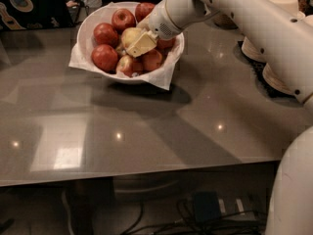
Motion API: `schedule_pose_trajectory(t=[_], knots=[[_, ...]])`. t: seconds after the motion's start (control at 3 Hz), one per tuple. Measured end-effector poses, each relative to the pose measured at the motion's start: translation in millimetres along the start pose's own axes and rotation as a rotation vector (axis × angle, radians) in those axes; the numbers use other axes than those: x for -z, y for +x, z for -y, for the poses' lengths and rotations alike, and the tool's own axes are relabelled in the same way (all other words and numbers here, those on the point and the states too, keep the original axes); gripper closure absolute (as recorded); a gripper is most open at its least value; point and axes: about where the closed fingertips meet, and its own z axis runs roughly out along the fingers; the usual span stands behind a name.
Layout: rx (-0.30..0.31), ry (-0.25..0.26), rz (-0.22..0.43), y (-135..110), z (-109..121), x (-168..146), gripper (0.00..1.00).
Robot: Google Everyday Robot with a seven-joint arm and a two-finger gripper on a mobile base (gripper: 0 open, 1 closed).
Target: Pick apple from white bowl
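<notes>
Gripper (142,44) down in white bowl (87,24), touching apple (128,35)
Apple's just beyond your gripper, twd bowl centre; clamped or loose: can't tell, check b4 lifting

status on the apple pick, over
Gripper down in white bowl, at pale yellow apple. Apple not lifted out. Red apples crowd it close.
</notes>
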Motion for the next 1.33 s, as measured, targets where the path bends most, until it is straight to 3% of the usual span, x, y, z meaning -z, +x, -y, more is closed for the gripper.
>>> schedule_pose_trajectory(t=[0.67, 1.33], knots=[[0.002, -0.002, 0.004, -6, 0, 3, 0.98], [0.078, 0.011, 0.047, -39, -5, 29, 1.00]])
